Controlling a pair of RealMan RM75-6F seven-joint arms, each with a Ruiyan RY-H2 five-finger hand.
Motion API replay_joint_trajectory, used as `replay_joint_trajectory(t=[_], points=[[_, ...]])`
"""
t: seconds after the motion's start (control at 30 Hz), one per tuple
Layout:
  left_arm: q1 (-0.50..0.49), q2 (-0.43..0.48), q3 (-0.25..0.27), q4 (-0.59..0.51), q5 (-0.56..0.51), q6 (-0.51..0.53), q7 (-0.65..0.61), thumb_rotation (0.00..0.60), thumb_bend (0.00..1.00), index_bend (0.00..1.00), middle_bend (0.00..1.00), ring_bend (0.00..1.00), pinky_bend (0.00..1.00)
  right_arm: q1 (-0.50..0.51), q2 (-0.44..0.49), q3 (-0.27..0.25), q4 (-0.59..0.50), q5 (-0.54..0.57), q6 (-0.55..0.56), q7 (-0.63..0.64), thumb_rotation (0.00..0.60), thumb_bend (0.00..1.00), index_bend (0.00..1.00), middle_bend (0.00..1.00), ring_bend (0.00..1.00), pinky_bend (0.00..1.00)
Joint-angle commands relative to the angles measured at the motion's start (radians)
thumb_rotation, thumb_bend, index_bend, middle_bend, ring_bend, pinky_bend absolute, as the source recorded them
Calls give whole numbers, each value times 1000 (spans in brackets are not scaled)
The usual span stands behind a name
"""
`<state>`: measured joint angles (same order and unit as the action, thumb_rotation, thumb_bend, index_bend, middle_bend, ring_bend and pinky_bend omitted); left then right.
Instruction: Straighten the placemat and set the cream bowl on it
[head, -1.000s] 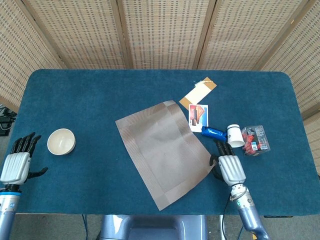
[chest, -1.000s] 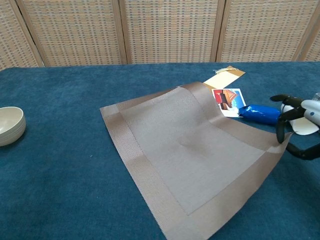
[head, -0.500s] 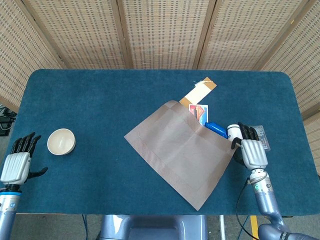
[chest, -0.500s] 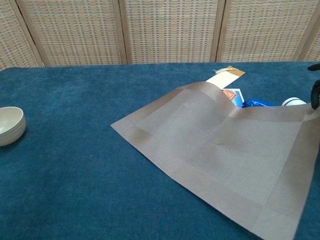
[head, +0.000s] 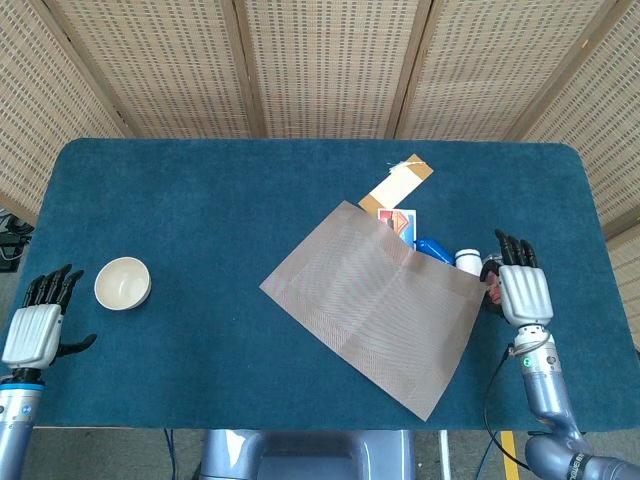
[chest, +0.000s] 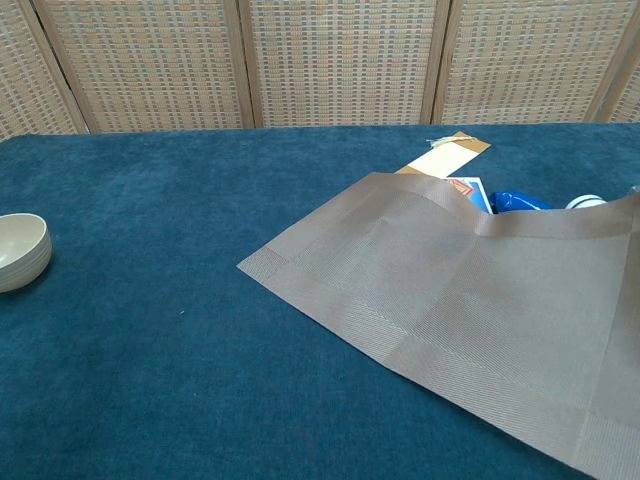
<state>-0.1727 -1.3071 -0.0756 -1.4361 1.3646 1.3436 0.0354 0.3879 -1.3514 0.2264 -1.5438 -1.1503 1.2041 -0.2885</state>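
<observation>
Placemat (head: 378, 306), a thin woven taupe sheet, lies skewed on the blue table (head: 200, 200), right of centre; its far right edge rides up over a blue packet (head: 432, 247) and a white cup (head: 468, 260), with a printed card (head: 401, 222) partly under its upper edge. Judged from the way it drapes over these items in the chest view, it is light and pliant, likely to buckle if pushed and best drawn by a corner or border strip, pinched from the edge. Cream bowl (head: 122, 283), at the far left of the table and well apart from the mat, looks rigid and light; a hold over its rim should serve. Right hand (head: 522, 293) sits at the mat's right corner; whether it pinches the edge cannot be told. Left hand (head: 34, 330) rests near the bowl, fingers apart, holding nothing. Compared with one second ago, the mat has swung anticlockwise and shifted rightward, now covering the packet it then lay beside, and the right hand has moved right and farther from the robot; bowl and left hand are unchanged.
</observation>
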Motion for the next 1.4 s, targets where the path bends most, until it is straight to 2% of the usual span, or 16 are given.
replay_joint_trajectory(t=[0.03, 0.13, 0.2, 0.47, 0.63, 0.83, 1.07, 1.4], points=[[0, 0, 0, 2, 1, 0, -3, 600, 139, 81, 0, 0, 0, -12, 17, -17, -16, -22, 3, 29, 600, 285, 299, 0, 0, 0], [-1, 0, 0, 5, 6, 1, -13, 600, 139, 81, 0, 0, 0, -38, 37, -34, -27, -62, 34, 78, 600, 215, 182, 0, 0, 0], [-3, -1, -1, 7, 9, 1, -18, 600, 139, 81, 0, 0, 0, -73, 49, -50, -36, -99, 89, 114, 600, 185, 149, 0, 0, 0], [-17, 9, -13, -3, 23, 5, -29, 600, 139, 81, 0, 0, 0, -171, 93, -105, -62, -208, 214, 255, 600, 127, 134, 0, 0, 0], [-51, 23, -37, -33, 34, -2, 18, 600, 138, 81, 0, 0, 0, -209, 122, -127, -51, -248, 251, 324, 600, 125, 134, 0, 0, 0], [-126, 14, -79, -82, 31, -47, 118, 600, 5, 82, 0, 0, 0, -228, 146, -133, -36, -281, 269, 397, 600, 126, 134, 0, 0, 0], [-225, -39, -122, -101, 28, -113, 211, 600, 0, 80, 0, 0, 0, -234, 170, -128, -36, -296, 272, 454, 600, 126, 134, 0, 0, 0], [-418, -221, -168, -16, -61, -289, 404, 600, 0, 64, 0, 0, 0, -243, 204, -116, -55, -310, 283, 518, 600, 126, 134, 0, 0, 0]])
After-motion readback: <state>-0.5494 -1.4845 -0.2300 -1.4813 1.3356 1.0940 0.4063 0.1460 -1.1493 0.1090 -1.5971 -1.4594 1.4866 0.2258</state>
